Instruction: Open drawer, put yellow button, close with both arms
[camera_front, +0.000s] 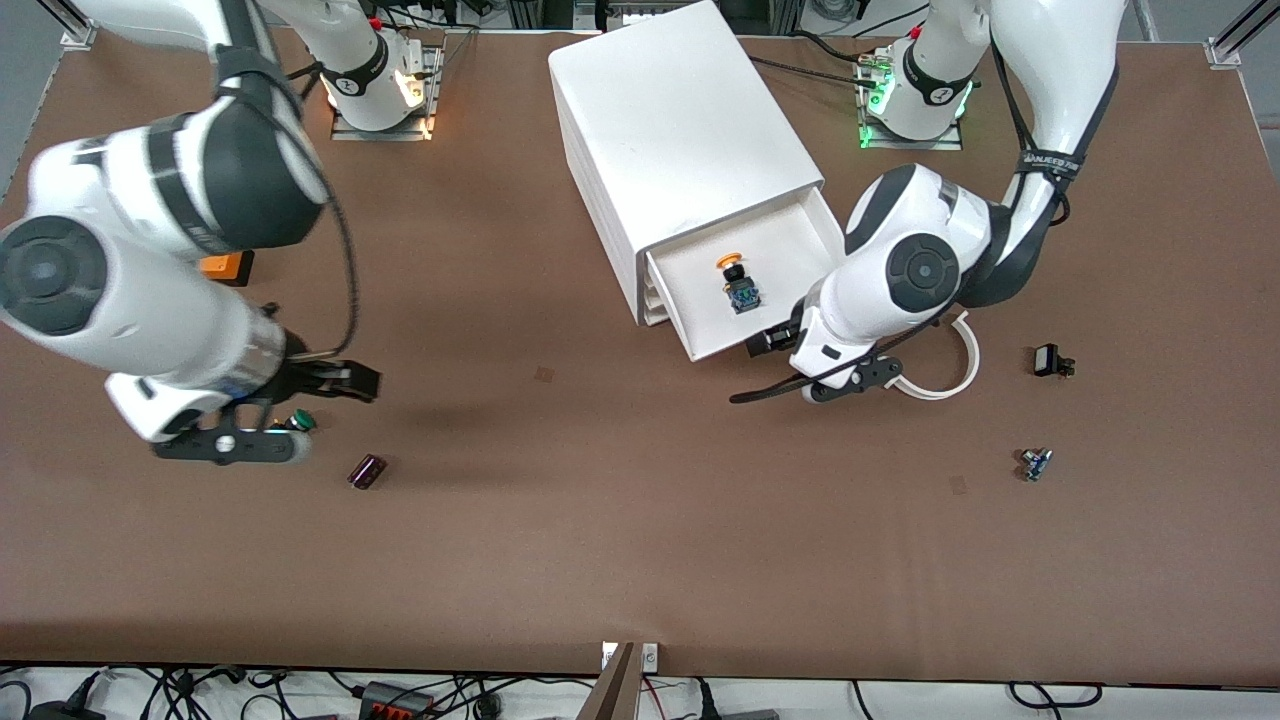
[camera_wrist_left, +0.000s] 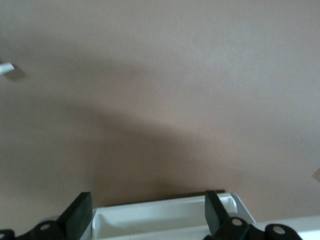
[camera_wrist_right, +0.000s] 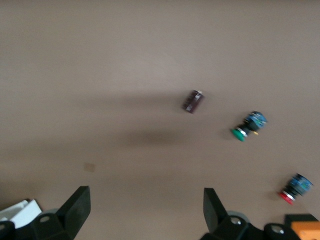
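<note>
The left gripper (camera_wrist_left: 145, 212) was found spread open and empty at the front of the pulled-out drawer (camera_front: 790, 232). The yellow button (camera_front: 738, 280) was seen lying inside it. The right gripper (camera_wrist_right: 145, 210), likewise open and empty, was held over the table (camera_front: 620, 520) above the green-capped button (camera_wrist_right: 248, 125), at 9 o'clock of the cabinet (camera_front: 670, 130).

A robotics lab. Two big white arms (camera_front: 900, 270) are bolted on metal plates at the 12 o'clock edge of a brown desk (camera_front: 600, 550), one base lit green. Aluminium frame posts stand at the 11 and 1 o'clock corners. Along the 6 o'clock edge, black cables (camera_front: 430, 695) and power strips lie tangled on the floor. Small electronic parts (camera_front: 1036, 464) lie scattered on the desk around a white box cabinet (camera_front: 670, 130).
</note>
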